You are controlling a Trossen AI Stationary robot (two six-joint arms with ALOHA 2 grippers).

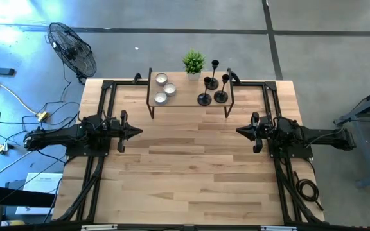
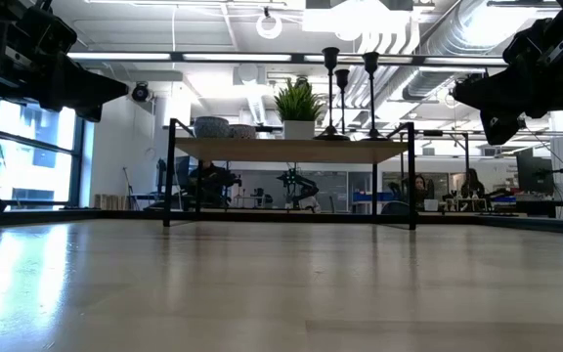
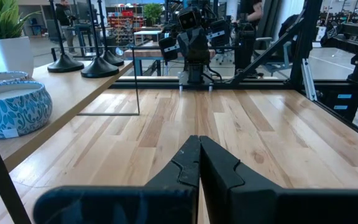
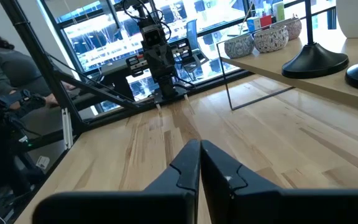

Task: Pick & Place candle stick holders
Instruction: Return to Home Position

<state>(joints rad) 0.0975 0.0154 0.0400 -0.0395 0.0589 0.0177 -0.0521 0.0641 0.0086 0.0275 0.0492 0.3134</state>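
Three black candle stick holders (image 1: 212,90) stand upright on their round bases at the right end of a small raised wooden shelf (image 1: 188,99) at the table's far side; they also show in the low view (image 2: 348,93). My left gripper (image 1: 139,131) hovers shut at the table's left, pointing level toward the centre, with nothing in it (image 3: 199,163). My right gripper (image 1: 239,131) hovers shut at the table's right, facing it, also with nothing in it (image 4: 199,167). Both are well short of the shelf.
On the shelf's left part sit three round patterned bowls (image 1: 164,88), and a small potted plant (image 1: 193,64) stands at its far edge. The shelf rests on thin black metal legs (image 2: 169,171). Black frame rails (image 1: 101,122) run along the table's left and right sides.
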